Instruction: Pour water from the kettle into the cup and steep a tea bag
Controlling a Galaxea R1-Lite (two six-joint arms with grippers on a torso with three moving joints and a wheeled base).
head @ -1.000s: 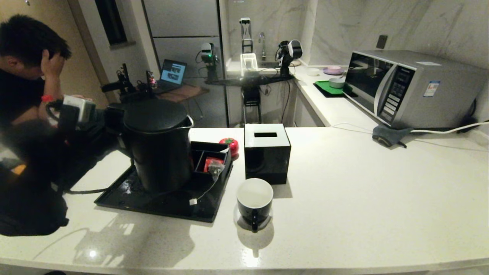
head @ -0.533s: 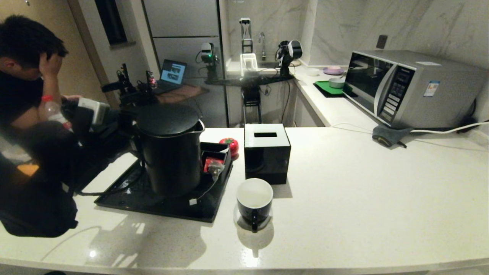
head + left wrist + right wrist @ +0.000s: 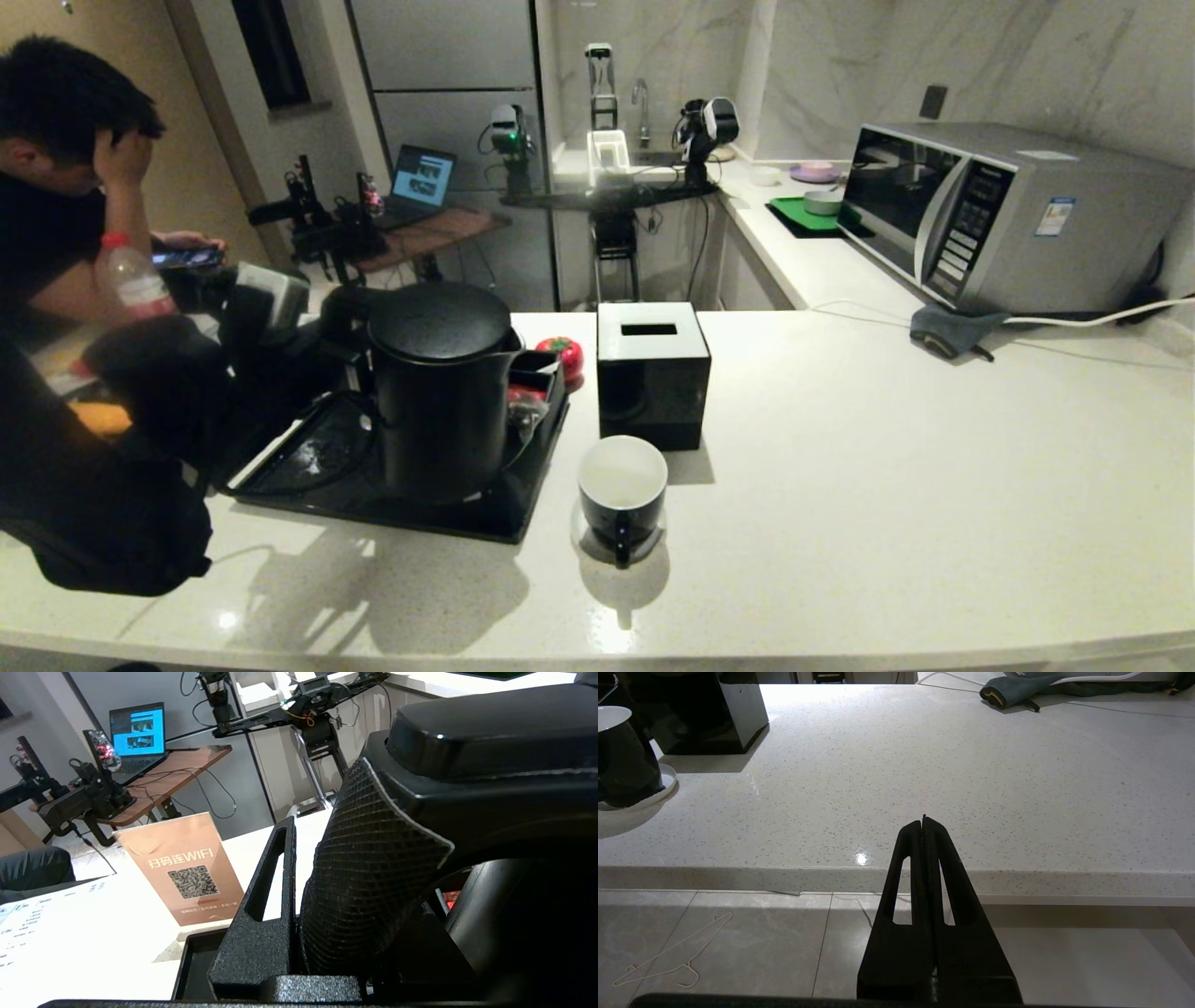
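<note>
One pincer is at work: the left gripper (image 3: 299, 896) is clenched on the loop handle of the kettle (image 3: 441, 392), its textured fingers (image 3: 369, 868) pressed to the handle's sides, so the kettle's body sits just beyond the fingertips, spout pointing away from the gripper. The kettle is over the black tray (image 3: 308, 471), at the end farthest from the gripper (whether its base touches the tray cannot be told). The cup (image 3: 623, 495) stands on a white coaster beyond the kettle's spout, off the tray and apart from it. A black tissue box (image 3: 652, 371) stands just behind the cup. Open countertop (image 3: 887, 485) stretches beyond the cup, far from the gripper, to the front edge. The kettle is matte black with a round lid; the cup is glossy black with a white interior. The right gripper (image 3: 924, 826) hangs pressed together higher than the counter's front edge, grasping nothing.
</note>
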